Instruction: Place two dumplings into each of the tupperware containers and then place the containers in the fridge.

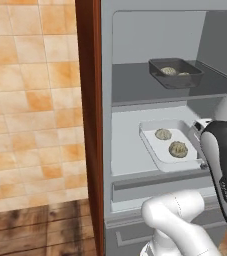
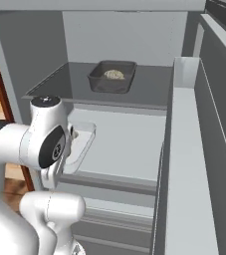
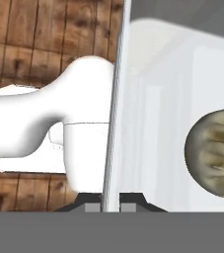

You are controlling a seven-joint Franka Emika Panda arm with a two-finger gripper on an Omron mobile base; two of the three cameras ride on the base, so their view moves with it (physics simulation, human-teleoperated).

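Your gripper is pinching shut on the white container's rim at the fridge shelf's front edge; apparently pushing it further in and releasing are remaining.

**White arm, dark joints**

Glossy white shell throughout, links rounded and bulbous. Dark charcoal oval cover on one link at the right, faint pale lettering along it. Round dark grey joint cap set in a white housing, flat circular top above with tiny marks. Two small dark fingertips with paler grey pads.
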